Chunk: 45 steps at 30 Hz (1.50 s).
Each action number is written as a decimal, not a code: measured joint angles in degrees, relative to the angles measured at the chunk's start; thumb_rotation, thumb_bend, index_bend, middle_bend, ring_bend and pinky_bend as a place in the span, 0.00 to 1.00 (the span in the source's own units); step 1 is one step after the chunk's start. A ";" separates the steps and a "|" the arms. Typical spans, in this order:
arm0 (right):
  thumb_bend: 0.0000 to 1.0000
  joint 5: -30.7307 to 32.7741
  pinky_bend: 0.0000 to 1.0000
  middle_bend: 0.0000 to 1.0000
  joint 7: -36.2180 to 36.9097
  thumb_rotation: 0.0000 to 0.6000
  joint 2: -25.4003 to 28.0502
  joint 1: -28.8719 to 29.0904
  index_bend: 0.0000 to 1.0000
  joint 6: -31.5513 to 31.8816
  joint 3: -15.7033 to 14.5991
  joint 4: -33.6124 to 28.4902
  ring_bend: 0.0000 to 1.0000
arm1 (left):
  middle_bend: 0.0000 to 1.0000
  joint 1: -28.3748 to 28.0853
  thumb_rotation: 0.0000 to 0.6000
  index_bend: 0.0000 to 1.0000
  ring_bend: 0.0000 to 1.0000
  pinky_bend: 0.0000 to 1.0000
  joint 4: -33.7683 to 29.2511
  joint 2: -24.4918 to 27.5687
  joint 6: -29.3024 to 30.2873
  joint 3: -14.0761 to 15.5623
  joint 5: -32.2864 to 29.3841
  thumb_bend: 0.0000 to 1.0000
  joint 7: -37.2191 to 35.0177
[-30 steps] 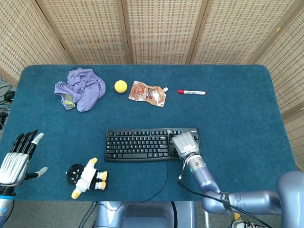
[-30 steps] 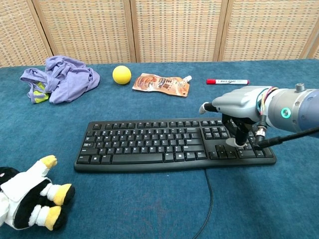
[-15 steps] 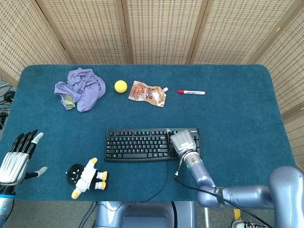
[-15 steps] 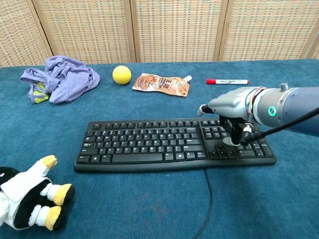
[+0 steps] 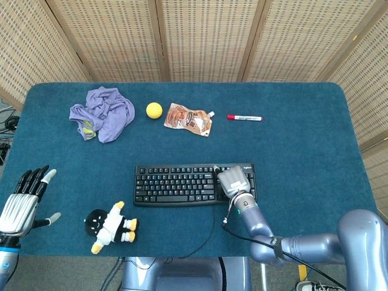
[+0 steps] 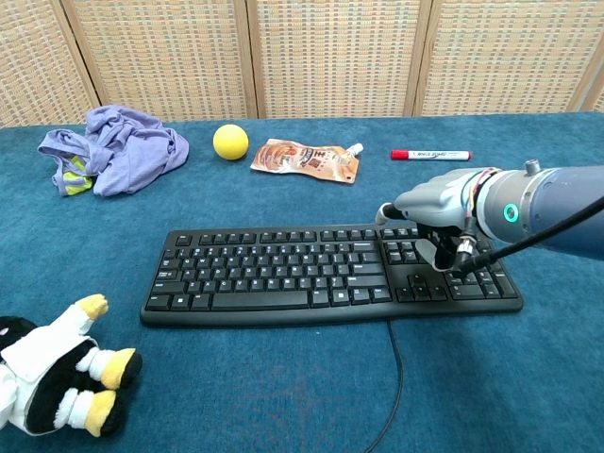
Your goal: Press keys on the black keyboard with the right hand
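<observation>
The black keyboard (image 6: 326, 272) lies mid-table, long axis running left to right, its cable trailing toward the robot, and the right hand (image 6: 436, 219) sits over its right-end key block. Fingers curl down onto the keys there, gripping nothing. The left hand (image 5: 21, 200) hovers spread and empty at the table's left edge.
</observation>
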 measured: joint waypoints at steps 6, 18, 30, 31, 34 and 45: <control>0.76 0.21 0.42 0.69 -0.07 1.00 -0.05 0.85 0.05 0.61 -0.24 -0.73 0.61 | 0.00 0.01 1.00 0.00 0.00 0.00 -0.03 0.01 0.03 0.04 0.02 0.04 -0.03; 0.77 1.27 0.42 0.69 -0.32 1.00 -1.73 2.26 0.05 0.86 -0.88 -0.37 0.61 | 0.00 0.01 1.00 0.00 0.00 0.00 -0.05 0.18 0.19 -0.03 -0.03 0.04 -0.40; 0.78 2.91 0.42 0.69 -0.68 1.00 -2.59 3.46 0.06 0.25 -1.36 1.69 0.61 | 0.00 -0.12 1.00 0.00 0.00 0.00 0.03 0.29 -0.18 -0.02 -0.22 0.04 -0.77; 0.78 3.02 0.42 0.69 -0.71 1.00 -2.65 3.52 0.07 0.19 -1.42 1.89 0.61 | 0.00 -0.14 1.00 0.00 0.00 0.00 0.04 0.28 -0.23 0.02 -0.18 0.04 -0.79; 0.78 3.45 0.42 0.69 -0.83 1.00 -2.80 3.70 0.07 0.12 -1.67 2.39 0.61 | 0.00 -0.19 1.00 0.00 0.00 0.00 0.07 0.23 -0.27 0.08 -0.05 0.04 -0.78; 0.78 4.52 0.42 0.69 -0.78 1.00 -3.01 4.09 0.07 -0.27 -2.19 2.54 0.61 | 0.00 -0.24 1.00 0.00 0.00 0.00 0.10 0.20 -0.28 0.08 -0.05 0.04 -0.87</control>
